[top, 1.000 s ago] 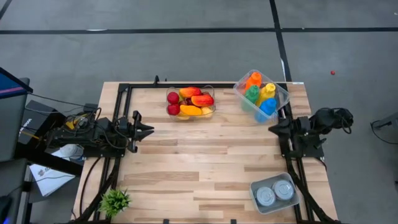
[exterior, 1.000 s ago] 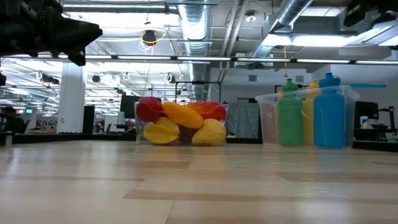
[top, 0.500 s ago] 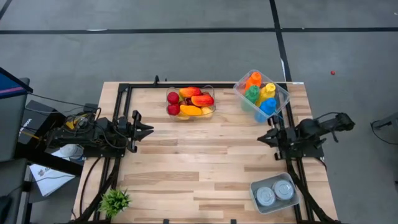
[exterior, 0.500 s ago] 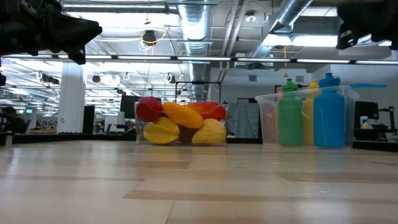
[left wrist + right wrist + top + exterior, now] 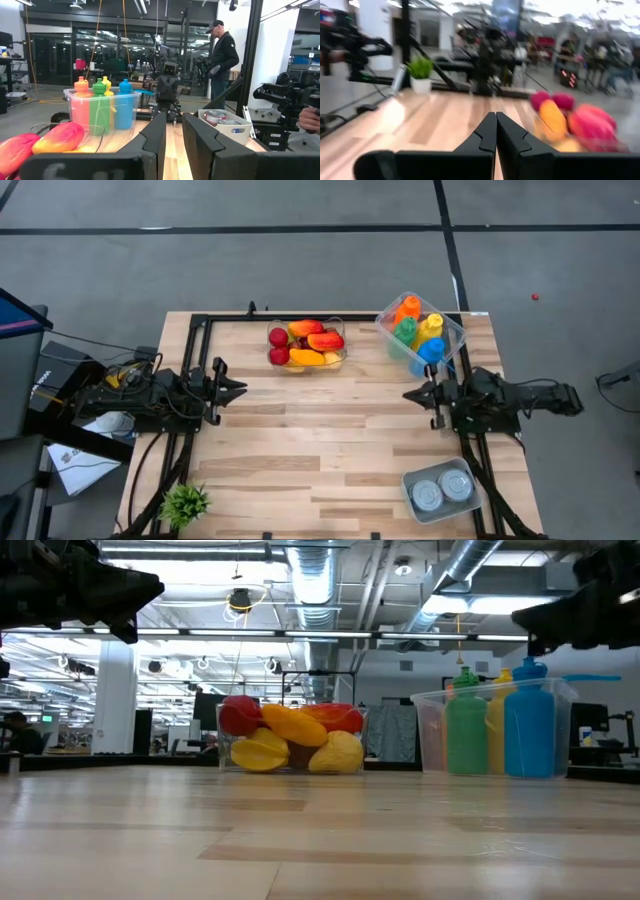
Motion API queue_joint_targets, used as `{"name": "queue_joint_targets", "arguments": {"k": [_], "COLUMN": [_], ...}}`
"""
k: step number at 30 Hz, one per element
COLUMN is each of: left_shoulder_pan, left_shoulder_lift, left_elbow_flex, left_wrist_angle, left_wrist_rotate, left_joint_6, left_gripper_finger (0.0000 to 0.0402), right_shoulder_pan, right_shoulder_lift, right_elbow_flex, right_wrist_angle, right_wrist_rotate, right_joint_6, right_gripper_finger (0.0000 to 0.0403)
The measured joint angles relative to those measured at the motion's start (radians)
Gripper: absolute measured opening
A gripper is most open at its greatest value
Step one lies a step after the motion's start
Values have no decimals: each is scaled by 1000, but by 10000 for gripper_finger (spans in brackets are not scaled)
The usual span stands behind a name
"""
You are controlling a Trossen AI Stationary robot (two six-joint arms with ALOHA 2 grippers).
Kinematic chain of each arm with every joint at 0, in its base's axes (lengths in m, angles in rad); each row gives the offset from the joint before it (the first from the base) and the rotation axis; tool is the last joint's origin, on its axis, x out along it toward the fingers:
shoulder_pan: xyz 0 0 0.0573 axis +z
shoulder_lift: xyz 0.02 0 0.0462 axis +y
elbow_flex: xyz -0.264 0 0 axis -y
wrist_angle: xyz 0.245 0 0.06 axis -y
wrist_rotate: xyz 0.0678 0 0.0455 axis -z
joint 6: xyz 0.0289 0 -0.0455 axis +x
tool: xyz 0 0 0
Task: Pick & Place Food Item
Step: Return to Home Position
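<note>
Above the wooden table [image 5: 300, 450], left claw [image 5: 241, 388] hangs slightly parted; right claw [image 5: 407, 395] clenched; person [image 5: 222, 55] beyond.

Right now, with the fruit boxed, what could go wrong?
The right claw hangs close beside the bin of coloured bottles; a careless swing might clip it. The fruit is heaped to the rim of the transparent bin, so a knock could roll one out. The left claw waits far off, at the left.
</note>
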Motion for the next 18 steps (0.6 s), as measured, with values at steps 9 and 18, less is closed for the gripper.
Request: {"name": "queue_joint_targets", "arguments": {"k": [9, 18], "left_shoulder_pan": [0, 0], "left_shoulder_lift": [0, 0], "left_elbow_flex": [0, 0], "left_wrist_angle": [0, 0], "left_wrist_rotate": [0, 0], "left_joint_6": [0, 0], "left_gripper_finger": [53, 53], "right_shoulder_pan": [-64, -61], "right_shoulder_lift": [24, 27], "right_elbow_flex": [0, 0], "right_wrist_angle": [-43, -43], "right_wrist_rotate": [-30, -29], "right_joint_6": [-2, 2], "right_gripper_finger": [0, 0]}}
